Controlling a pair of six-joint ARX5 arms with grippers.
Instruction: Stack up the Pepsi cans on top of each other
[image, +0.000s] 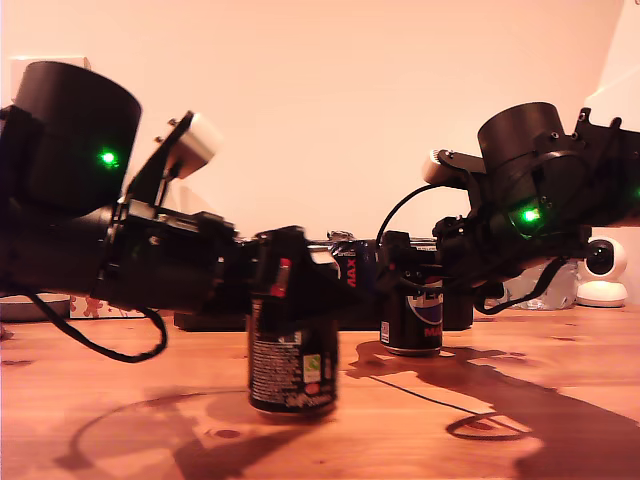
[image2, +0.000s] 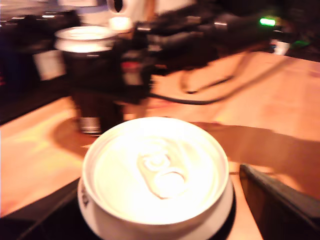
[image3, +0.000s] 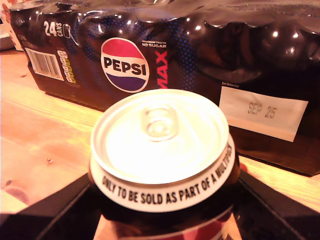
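**Both Pepsi cans gripped, standing apart on the table**

The near Pepsi can (image: 292, 370) is standing upright on the wooden table (image: 520, 430). The first gripper (image: 286, 272) is clamping its upper part. The far Pepsi can (image: 412, 325) is also standing on the table, with the second gripper (image: 405, 265) closing on it.

The exterior view is showing only the can sides. The blurred first wrist view is showing the near can's silver top and the far can beyond it. The second wrist view is showing rim print and the 24-can multipack (image3: 200, 50) just behind.
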